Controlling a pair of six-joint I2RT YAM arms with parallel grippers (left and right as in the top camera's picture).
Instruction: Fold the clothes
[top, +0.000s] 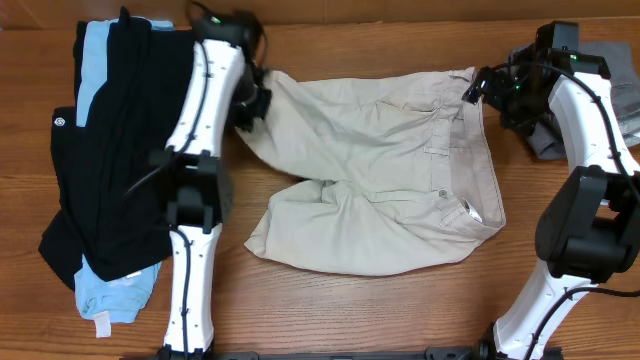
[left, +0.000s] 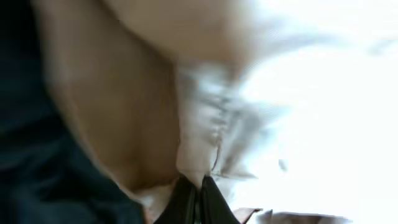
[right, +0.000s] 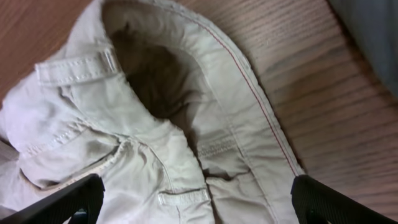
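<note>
Pale beige shorts (top: 380, 170) lie spread in the middle of the table, waistband toward the right. My left gripper (top: 250, 105) is at the upper leg's hem, shut on a pinch of that beige cloth (left: 205, 124); the black fingertips (left: 186, 202) meet on it. My right gripper (top: 478, 88) hovers open over the waistband's far corner (right: 186, 112), with one finger (right: 62, 199) on each side of the fabric and not touching it. A black garment (top: 120, 150) lies over a light-blue one (top: 110, 295) at the left.
A grey cloth (top: 625, 90) lies at the right edge, behind the right arm, and shows as a dark corner (right: 373, 31) in the right wrist view. The black garment (left: 37, 155) lies close beside the left gripper. Bare wood (top: 400, 310) runs along the table's front.
</note>
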